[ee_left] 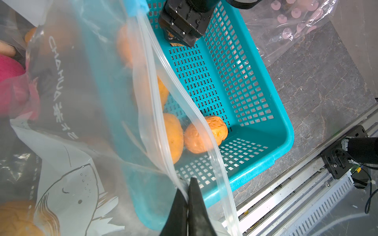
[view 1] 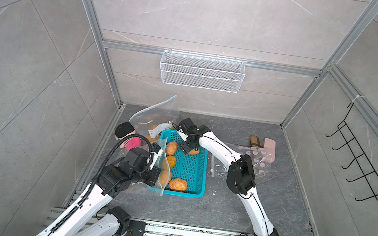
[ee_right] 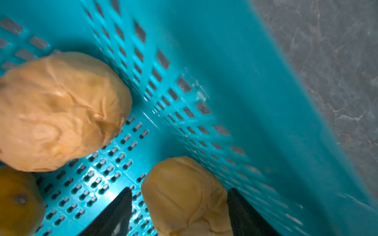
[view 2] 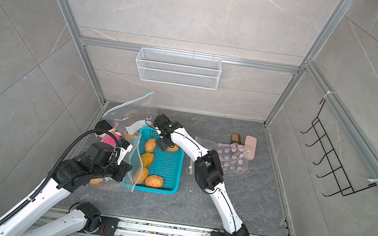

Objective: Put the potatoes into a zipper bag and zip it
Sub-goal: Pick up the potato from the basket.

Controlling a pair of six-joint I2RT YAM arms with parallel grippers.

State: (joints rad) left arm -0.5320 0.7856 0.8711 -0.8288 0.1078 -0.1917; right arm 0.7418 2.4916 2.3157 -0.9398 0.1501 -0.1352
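Note:
Several orange-tan potatoes (view 1: pixel 178 184) lie in a teal slotted basket (view 1: pixel 203 175) at the table's middle left. My right gripper (ee_right: pixel 179 191) reaches down into the basket's far end, open, its fingers either side of one potato (ee_right: pixel 184 196); a gap shows at one finger. Another potato (ee_right: pixel 59 110) lies beside it. My left gripper (ee_left: pixel 187 188) is shut on the mouth edge of the clear zipper bag (ee_left: pixel 81 102), which hangs over the basket's left rim; its blue slider (ee_left: pixel 136 8) sits at the far end. At least one potato (ee_left: pixel 16 218) is inside the bag.
A second clear bag (view 1: pixel 155 116) stands behind the basket. A pink plush doll (view 1: pixel 130 141) lies at the left. To the right are a dotted clear bag (view 1: pixel 257 158), a brown item (view 1: pixel 253 140) and a pink block (view 1: pixel 270 145). A wire basket (view 1: pixel 202 71) hangs on the back wall.

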